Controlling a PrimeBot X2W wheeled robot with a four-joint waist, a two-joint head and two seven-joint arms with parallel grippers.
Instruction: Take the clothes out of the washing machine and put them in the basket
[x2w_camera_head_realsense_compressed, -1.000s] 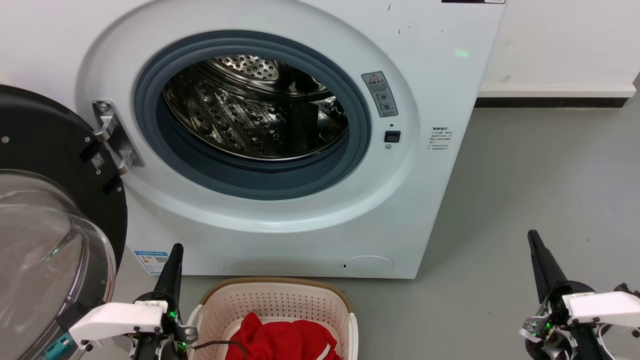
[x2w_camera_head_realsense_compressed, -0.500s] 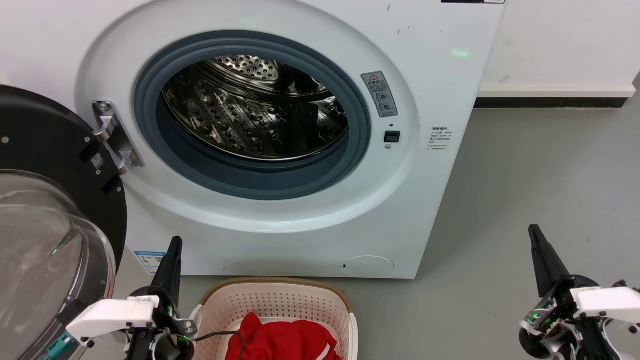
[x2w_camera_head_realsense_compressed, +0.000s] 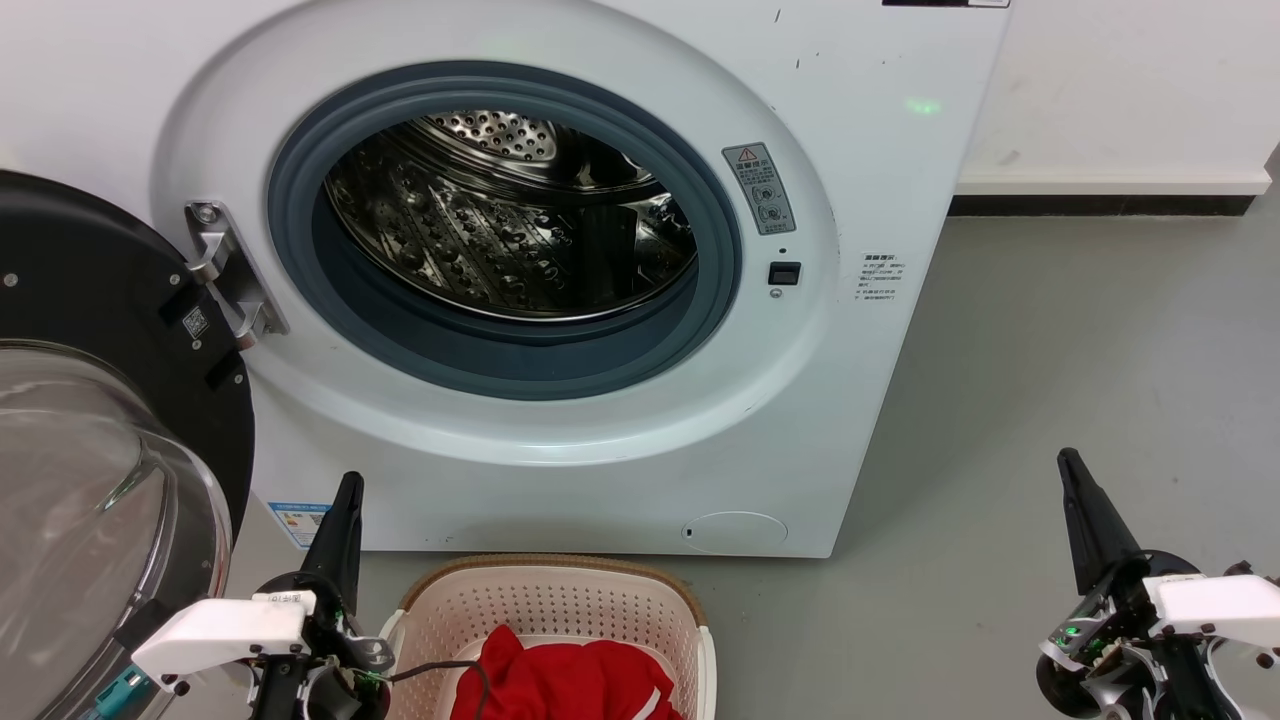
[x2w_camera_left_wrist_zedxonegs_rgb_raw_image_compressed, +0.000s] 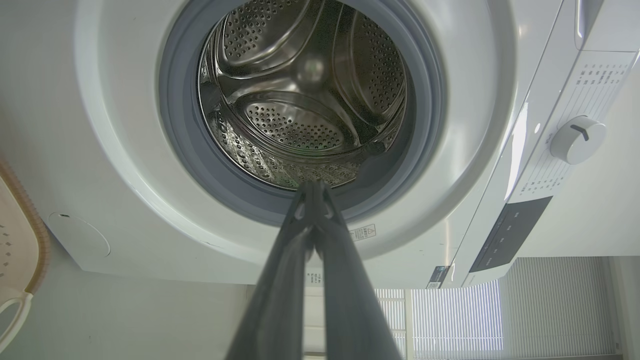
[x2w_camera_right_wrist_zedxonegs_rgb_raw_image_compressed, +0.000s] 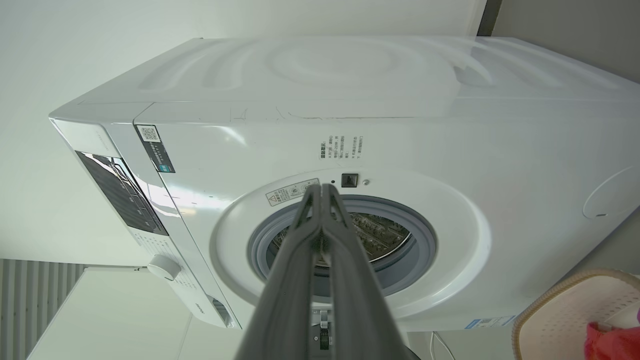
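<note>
You see the red clothes (x2w_camera_head_realsense_compressed: 570, 685) lying in the basket (x2w_camera_head_realsense_compressed: 545, 566) before the open washing machine (x2w_camera_head_realsense_compressed: 880, 150); your left gripper (x2w_camera_head_realsense_compressed: 349, 488) and right gripper (x2w_camera_head_realsense_compressed: 1069, 462) hang either side, jaws together on both.

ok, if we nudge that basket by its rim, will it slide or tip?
Probably slides: the basket is perforated plastic on smooth grey floor, so likely light. Tipping seems unlikely, since the red clothes sit low inside. The wall may flex under a push.
</note>
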